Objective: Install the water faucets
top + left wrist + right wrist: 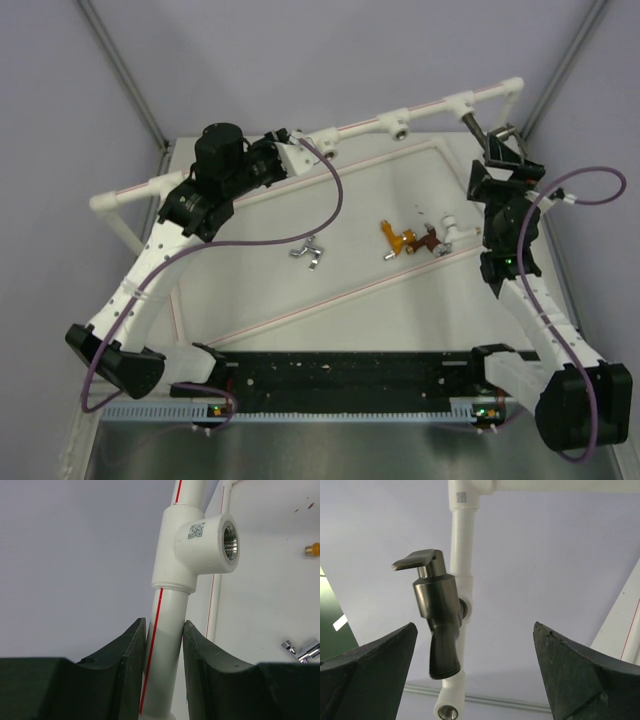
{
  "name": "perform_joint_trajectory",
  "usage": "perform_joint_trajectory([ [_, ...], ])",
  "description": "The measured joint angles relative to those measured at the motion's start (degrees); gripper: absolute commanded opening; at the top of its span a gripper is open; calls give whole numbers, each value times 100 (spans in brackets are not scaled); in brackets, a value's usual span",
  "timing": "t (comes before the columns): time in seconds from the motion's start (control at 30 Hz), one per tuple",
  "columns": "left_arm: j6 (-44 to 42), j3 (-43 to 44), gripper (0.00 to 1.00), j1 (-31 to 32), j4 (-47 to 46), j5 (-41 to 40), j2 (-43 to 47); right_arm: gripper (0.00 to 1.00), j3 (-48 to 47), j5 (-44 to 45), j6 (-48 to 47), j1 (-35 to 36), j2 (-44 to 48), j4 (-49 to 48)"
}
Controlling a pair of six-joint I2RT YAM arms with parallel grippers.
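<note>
The left pincer is pinching the white pipe. One dark finger presses on each side of it. Just above the fingers, a round socket with a shiny metal hole sticks out from the pipe.

The right pincer is spread wide and holds nothing. The dark grey faucet is between its two fingers but touches neither one. This faucet sticks out from the pipe at the far right, with its lever on top and its spout pointing down.

The other four faucets lie on the surface. The silver faucet is alone near the middle. The orange-gold faucet, the reddish-brown faucet and the white faucet lie close together near the right arm.
</note>
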State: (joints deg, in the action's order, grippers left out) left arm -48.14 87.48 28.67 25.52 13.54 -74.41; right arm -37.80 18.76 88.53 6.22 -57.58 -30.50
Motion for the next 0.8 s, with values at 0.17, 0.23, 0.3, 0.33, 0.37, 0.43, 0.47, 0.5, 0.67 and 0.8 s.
perform_joint_trajectory([
  [0.17, 0, 0, 0, 0, -2, -9, 0, 99, 341, -68, -741, 0, 551, -157],
  [0.23, 0, 0, 0, 2, -2, -11, 0, 99, 516, -107, -1106, 0, 866, -166],
  [0.3, 0, 0, 0, 2, -2, -11, 0, 99, 671, -205, -1663, 0, 1222, -162],
  [0.33, 2, 0, 0, 2, -2, -11, 0, 99, 715, -280, -2031, 0, 1412, -133],
  [0.37, 2, 0, 0, 2, -2, -11, 0, 99, 717, -372, -2437, 0, 1596, -68],
  [0.43, 2, 0, 0, 2, -2, -11, 0, 99, 658, -592, -3287, 0, 1941, 131],
  [0.47, 2, 0, 0, 2, -2, -13, 0, 99, 608, -686, -3661, 0, 2057, 278],
  [0.5, 2, 0, 0, 2, -2, -13, 0, 99, 490, -826, -4232, 0, 2175, 540],
  [0.67, 2, 0, 0, 2, -2, -11, 0, 99, -352, -1298, -7049, 0, 2291, 1703],
  [0.8, 4, 0, 0, 2, -7, -11, 0, 99, -452, -1519, -9160, 0, 2310, 1729],
])
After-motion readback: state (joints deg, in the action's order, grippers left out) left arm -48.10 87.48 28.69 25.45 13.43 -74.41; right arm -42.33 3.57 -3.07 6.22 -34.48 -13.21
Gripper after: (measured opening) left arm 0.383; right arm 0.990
